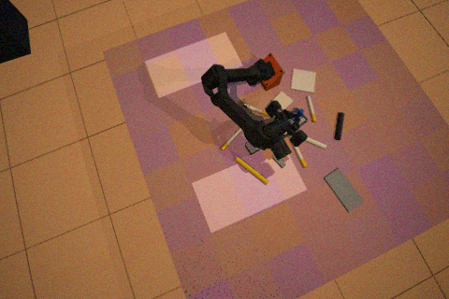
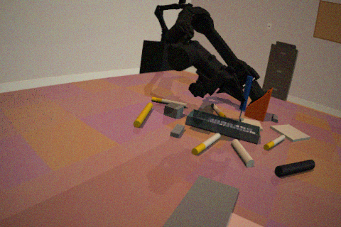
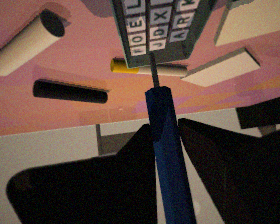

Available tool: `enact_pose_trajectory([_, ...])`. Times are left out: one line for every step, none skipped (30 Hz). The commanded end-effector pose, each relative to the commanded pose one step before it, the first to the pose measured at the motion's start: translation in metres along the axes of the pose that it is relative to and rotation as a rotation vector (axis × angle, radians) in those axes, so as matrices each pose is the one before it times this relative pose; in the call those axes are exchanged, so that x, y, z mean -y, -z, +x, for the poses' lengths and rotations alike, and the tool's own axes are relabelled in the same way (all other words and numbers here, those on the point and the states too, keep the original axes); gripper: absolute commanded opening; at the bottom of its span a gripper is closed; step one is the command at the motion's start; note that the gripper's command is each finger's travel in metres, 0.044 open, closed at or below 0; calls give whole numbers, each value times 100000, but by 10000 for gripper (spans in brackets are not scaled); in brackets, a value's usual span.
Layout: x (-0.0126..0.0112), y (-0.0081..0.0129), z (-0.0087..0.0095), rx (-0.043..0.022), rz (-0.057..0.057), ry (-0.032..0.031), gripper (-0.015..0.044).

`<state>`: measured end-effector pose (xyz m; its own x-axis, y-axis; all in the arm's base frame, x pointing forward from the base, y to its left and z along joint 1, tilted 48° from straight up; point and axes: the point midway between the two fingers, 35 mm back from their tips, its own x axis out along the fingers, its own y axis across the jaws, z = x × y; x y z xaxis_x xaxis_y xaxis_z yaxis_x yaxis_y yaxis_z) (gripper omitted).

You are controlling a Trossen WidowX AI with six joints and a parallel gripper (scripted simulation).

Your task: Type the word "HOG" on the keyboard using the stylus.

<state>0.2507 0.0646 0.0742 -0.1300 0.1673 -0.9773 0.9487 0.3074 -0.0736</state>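
My gripper [image 3: 164, 127] [image 2: 242, 90] is shut on the blue stylus [image 3: 163, 130] [image 2: 246, 90] [image 1: 299, 112], which it holds nearly upright. The stylus's thin tip points down at the right end of the dark keyboard [image 2: 222, 125] [image 3: 163, 22] [image 1: 291, 121]. In the wrist view the tip meets the keyboard's end rim just below the J key, beside the columns O E L, J D X and A R K. I cannot tell whether a key is pressed down. The arm hides most of the keyboard in the top view.
Loose things ring the keyboard: an orange block [image 1: 272, 71] [image 2: 261, 106], a white tile [image 1: 303, 79] [image 2: 289, 132], a black cylinder [image 1: 339, 125] [image 2: 295, 167] [image 3: 70, 91], a yellow cylinder [image 1: 252, 170] [image 2: 143, 114], a grey slab [image 1: 343, 189] [image 2: 204, 203], white-and-yellow markers [image 2: 206, 143] [image 3: 141, 67] and grey blocks [image 2: 174, 110].
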Motion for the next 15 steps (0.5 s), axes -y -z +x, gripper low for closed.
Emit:
enact_pose_trajectory([-571, 1583, 2209, -977, 427, 510, 0])
enact_pose_trajectory([-70, 193, 256, -55, 3, 3, 0])
enact_pose_trajectory([-22, 64, 85, -19, 1, 1, 0])
enact_pose_trajectory([0, 0, 0, 0, 0, 0, 0])
enact_pose_trajectory([0, 0, 0, 0, 0, 0, 0])
enact_pose_trajectory([0, 0, 0, 0, 0, 0, 0])
enact_pose_trajectory([-1, -70, 39, 4, 0, 0, 0])
enact_pose_trajectory([-2, -147, 81, 9, 1, 0, 0])
enact_pose_trajectory([0, -239, 132, 14, 1, 0, 0])
enact_pose_trajectory([3, -268, 149, 14, 1, 2, 0])
enact_pose_trajectory([9, -316, 176, 14, 1, 3, 0])
enact_pose_trajectory([16, -349, 195, 13, 1, 6, 0])
enact_pose_trajectory([15, -242, 136, 8, 1, 5, 0])
enact_pose_trajectory([6, -82, 46, 2, 0, 2, 0])
enact_pose_trajectory([0, 0, 0, 0, 0, 0, 0])
